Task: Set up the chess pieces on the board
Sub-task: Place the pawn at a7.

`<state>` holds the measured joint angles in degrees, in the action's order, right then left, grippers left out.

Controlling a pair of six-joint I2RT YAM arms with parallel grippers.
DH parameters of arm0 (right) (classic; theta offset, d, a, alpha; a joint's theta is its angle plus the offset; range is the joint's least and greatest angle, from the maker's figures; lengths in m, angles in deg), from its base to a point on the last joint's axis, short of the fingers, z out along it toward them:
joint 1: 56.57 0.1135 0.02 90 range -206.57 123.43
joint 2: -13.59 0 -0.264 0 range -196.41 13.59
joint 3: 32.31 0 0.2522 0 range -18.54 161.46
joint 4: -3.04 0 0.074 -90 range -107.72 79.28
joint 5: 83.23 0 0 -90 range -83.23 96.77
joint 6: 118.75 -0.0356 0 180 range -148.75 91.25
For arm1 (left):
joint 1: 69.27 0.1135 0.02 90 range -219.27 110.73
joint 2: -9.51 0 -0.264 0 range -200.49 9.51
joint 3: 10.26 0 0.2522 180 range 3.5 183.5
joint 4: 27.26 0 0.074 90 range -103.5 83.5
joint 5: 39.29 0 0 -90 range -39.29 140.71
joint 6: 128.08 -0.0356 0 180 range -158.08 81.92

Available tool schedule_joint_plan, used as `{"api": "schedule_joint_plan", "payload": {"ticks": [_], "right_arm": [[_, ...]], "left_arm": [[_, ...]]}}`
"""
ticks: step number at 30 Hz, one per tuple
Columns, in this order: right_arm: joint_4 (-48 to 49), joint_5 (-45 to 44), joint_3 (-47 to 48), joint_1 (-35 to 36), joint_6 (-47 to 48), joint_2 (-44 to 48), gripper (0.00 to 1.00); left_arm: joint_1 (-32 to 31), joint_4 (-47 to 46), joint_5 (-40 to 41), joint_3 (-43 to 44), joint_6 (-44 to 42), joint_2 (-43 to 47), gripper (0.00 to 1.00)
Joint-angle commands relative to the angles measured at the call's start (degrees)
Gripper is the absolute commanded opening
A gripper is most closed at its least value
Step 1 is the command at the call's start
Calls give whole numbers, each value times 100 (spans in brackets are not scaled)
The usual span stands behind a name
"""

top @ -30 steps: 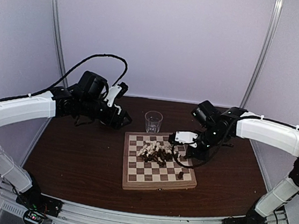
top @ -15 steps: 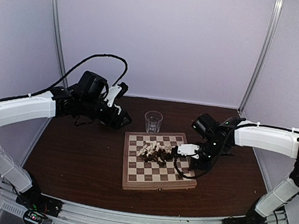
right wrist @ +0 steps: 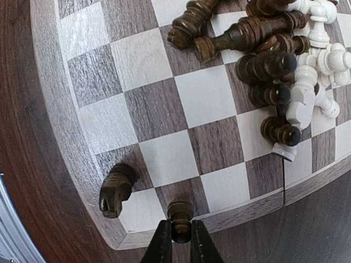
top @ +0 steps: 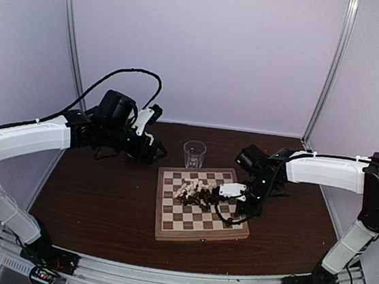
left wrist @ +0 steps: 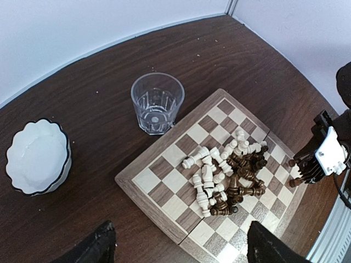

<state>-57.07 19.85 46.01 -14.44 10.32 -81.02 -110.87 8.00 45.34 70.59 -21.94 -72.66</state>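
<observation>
The board (top: 196, 237) is a light-wood square with brown and cream checks and a pale rim. It is thick like a box, and it lies on the dark table (top: 100, 200) between my two arms. Most of the chess pieces (top: 197, 192) are tipped over in one heap near its middle, the cream ones on one side and the dark ones tangled against them.

My right gripper (right wrist: 179, 224) is pinched shut on a dark pawn (right wrist: 180, 211). I hold it upright over a dark square in the outermost row, right by the rim, but I cannot tell whether its base touches the wood. A dark knight (right wrist: 116, 189) stands near it on the dark square next to the empty corner square. My left gripper (top: 153, 150) hangs above the table, well off the board's far left corner, its fingers (left wrist: 93, 249) spread wide with nothing between them.

My right wrist camera alone shows the grip and the knight's carved head; a fine split across the rim shows in my left one too. My left wrist camera alone shows a white scalloped bowl (left wrist: 37, 156) on the table. It sits apart from the glass tumbler (left wrist: 157, 104), which stands just off the board's far edge. From above, the tumbler shows but the bowl does not, and the pawn is too small to make out.
</observation>
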Motion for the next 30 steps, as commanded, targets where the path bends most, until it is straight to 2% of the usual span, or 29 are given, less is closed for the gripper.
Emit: {"api": "schedule_joint_plan", "payload": {"ticks": [1,11,13,17,23,27,30], "right_arm": [[47,28,140,57,-22,-82,9],[34,-5,130,76,11,-152,10],[39,-14,134,75,6,-162,12],[21,-37,161,80,-21,-145,22],[-630,31,707,63,-54,433,33],[-747,148,1093,6,20,690,35],[-721,81,1411,6,95,380,33]], "left_arm": [[12,-64,-63,173,3,19,82],[12,-62,-63,173,-6,18,82],[12,-64,-66,172,-6,17,82],[12,-59,-54,173,-6,34,82],[12,-58,-68,173,-12,4,82],[12,-60,-63,173,-11,-28,82],[13,-54,-75,176,-6,-66,82]]}}
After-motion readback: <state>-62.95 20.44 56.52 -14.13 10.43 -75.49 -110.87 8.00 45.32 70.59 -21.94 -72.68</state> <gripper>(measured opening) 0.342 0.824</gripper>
